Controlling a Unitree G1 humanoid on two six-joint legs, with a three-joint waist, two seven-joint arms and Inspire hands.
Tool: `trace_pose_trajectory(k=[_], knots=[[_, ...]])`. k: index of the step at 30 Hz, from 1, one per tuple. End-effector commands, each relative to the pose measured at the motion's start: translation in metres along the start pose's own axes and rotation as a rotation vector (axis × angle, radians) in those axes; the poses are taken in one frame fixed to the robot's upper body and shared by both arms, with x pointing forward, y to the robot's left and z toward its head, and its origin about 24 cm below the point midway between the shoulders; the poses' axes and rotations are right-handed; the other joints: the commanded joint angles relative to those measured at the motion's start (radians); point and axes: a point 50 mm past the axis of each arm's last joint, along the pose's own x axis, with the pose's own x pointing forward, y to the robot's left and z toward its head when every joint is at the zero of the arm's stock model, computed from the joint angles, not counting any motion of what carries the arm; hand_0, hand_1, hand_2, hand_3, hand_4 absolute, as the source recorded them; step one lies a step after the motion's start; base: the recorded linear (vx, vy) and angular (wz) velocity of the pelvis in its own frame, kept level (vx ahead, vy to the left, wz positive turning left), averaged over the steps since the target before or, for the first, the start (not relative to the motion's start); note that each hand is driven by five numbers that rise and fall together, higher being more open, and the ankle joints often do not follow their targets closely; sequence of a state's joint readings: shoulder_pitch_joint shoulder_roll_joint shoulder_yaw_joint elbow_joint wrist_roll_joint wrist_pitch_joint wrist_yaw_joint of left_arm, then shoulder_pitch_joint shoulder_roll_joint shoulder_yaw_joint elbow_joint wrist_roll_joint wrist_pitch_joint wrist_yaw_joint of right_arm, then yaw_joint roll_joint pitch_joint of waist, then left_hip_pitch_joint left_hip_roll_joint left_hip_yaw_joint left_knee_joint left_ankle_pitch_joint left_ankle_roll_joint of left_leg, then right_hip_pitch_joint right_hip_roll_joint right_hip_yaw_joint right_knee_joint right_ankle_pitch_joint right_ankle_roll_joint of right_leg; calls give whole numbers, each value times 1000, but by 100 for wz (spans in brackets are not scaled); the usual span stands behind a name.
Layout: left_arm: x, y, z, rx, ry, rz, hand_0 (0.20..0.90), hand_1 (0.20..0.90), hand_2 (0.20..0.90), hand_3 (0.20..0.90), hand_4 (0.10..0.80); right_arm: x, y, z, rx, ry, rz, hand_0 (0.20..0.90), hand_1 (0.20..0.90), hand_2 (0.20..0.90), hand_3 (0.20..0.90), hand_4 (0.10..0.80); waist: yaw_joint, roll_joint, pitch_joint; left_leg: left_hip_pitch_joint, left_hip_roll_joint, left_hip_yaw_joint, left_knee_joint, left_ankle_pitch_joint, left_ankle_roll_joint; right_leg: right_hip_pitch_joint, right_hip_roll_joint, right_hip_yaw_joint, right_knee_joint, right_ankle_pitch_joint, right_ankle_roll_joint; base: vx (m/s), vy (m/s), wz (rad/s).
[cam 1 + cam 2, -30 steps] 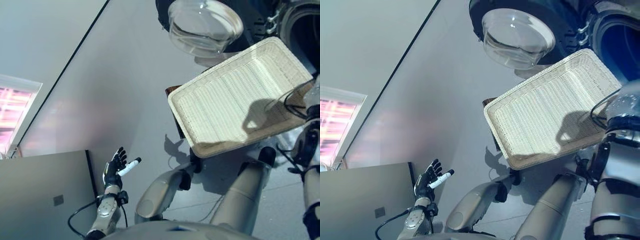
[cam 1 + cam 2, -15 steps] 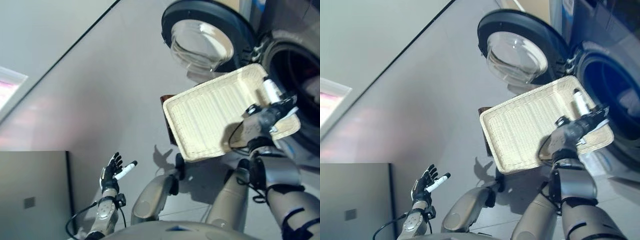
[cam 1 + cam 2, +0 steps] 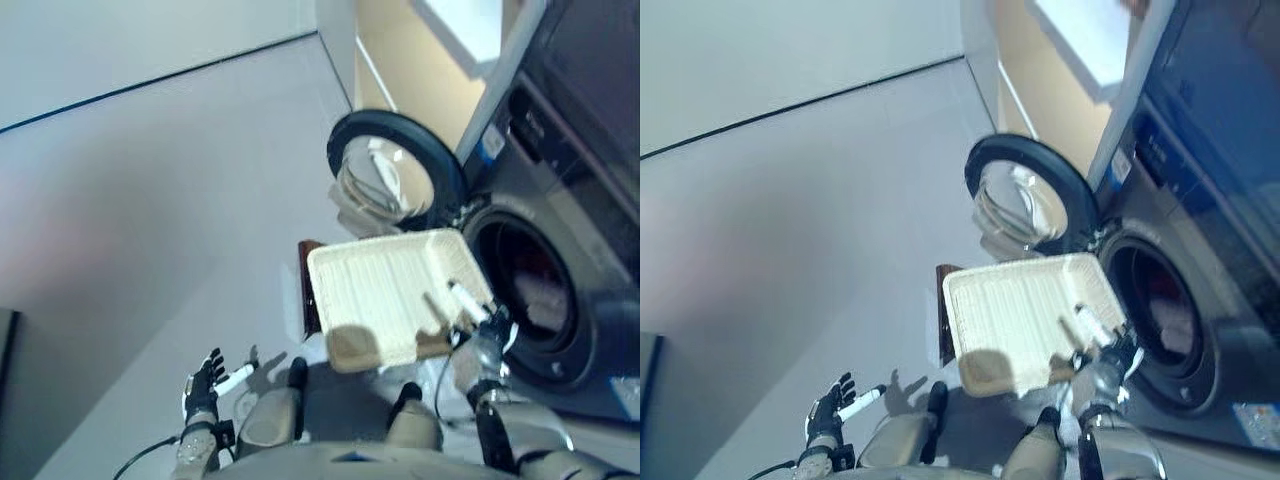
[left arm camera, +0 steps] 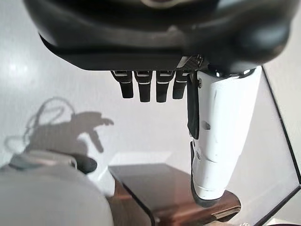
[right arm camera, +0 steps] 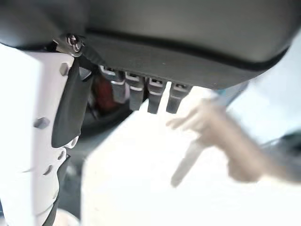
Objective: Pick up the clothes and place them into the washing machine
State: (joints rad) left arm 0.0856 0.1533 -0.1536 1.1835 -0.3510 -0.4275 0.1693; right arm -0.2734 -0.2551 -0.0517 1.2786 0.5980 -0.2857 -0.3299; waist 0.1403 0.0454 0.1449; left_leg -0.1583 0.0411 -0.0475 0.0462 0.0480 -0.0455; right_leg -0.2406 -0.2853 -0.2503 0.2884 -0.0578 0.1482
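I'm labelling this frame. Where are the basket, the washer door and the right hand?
basket point(image 3: 385, 295): left eye view, woven floor.
washer door point(image 3: 388, 180): left eye view, glass.
right hand point(image 3: 480, 333): left eye view, palm.

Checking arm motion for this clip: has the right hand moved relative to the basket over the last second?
Yes. The right hand now sits over the basket at its edge nearest the washing machine; a second ago it was out of view.
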Motion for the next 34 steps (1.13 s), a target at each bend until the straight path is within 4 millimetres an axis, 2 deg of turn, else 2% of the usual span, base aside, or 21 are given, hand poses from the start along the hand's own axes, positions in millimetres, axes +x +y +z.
trace_pose_trajectory(k=[1, 3, 4, 8, 11, 12, 14, 17, 20, 24, 27, 34], knots=[[6, 25, 5, 73, 5, 2, 900, 900, 900, 900, 800, -6, -4, -15, -77, -4, 76, 900, 900, 900, 900, 800, -15, -51, -60, 17, -25, 13, -42, -9, -24, 153, 15, -10, -214, 116, 14, 68, 35, 2], [1, 24, -8, 76, 65, -25, 900, 900, 900, 900, 800, -13, -16, -40, -126, 57, 93, 900, 900, 900, 900, 800, -26, -62, -88, 44, -24, 22, -45, -18, -20, 177, 15, -6, -233, 125, 17, 56, 17, -9], [1, 24, -8, 76, 66, -25, 900, 900, 900, 900, 800, -13, -17, -41, -127, 59, 93, 900, 900, 900, 900, 800, -26, -62, -89, 46, -24, 22, -46, -19, -20, 179, 15, -6, -235, 126, 17, 36, 3, -13], [-3, 24, -22, 132, 150, -65, 900, 900, 900, 900, 800, -28, -29, -75, -368, 137, 160, 900, 900, 900, 900, 800, -43, -76, -135, 87, -19, 38, -53, -28, -19, 206, 23, 14, -264, 144, 21, -12, -21, -9], [-5, 21, -26, 168, 171, -96, 900, 900, 900, 900, 800, -38, -44, -99, -484, 216, 176, 900, 900, 900, 900, 800, -51, -81, -159, 112, -11, 49, -56, -28, -22, 224, 28, 23, -277, 150, 22, -35, -39, -13], [-5, 21, -26, 168, 171, -96, 900, 900, 900, 900, 800, -38, -44, -99, -484, 216, 176, 900, 900, 900, 900, 800, -51, -81, -159, 113, -11, 49, -57, -28, -22, 225, 28, 23, -278, 150, 22, -40, -41, -10], [-5, 19, -28, 175, 188, -109, 900, 900, 900, 900, 800, -46, -46, -113, -639, 242, 237, 900, 900, 900, 900, 800, -55, -83, -169, 143, -1, 49, -71, -17, -23, 244, 35, 26, -271, 143, 19, -57, -74, -13], [-6, 13, -30, 242, 207, -172, 900, 900, 900, 900, 800, -58, -66, -133, -810, 346, 283, 900, 900, 900, 900, 800, -64, -81, -181, 174, 13, 39, -94, -2, -30, 278, 43, 16, -259, 123, 17, -10, -56, 2], [-6, 9, -31, 272, 227, -200, 900, 900, 900, 900, 800, -62, -83, -141, -912, 412, 253, 900, 900, 900, 900, 800, -69, -76, -192, 188, 20, 26, -94, -1, -31, 300, 49, 6, -250, 106, 13, 5, -36, 7], [-7, 2, -34, 303, 250, -243, 900, 900, 900, 900, 800, -57, -94, -136, -878, 445, 214, 900, 900, 900, 900, 800, -78, -65, -209, 212, 24, 23, -98, -7, -31, 323, 50, 2, -247, 96, 10, 21, -11, 15], [-7, -2, -34, 310, 250, -263, 900, 900, 900, 900, 800, -52, -96, -129, -835, 435, 187, 900, 900, 900, 900, 800, -83, -62, -215, 216, 26, 25, -92, -11, -30, 325, 55, 5, -242, 89, 7, 11, -5, 4], [-7, -11, -32, 335, 242, -302, 900, 900, 900, 900, 800, -47, -98, -122, -865, 430, 185, 900, 900, 900, 900, 800, -80, -57, -218, 225, 30, 16, -93, -14, -30, 335, 60, 0, -241, 81, 5, 2, -3, 1]])
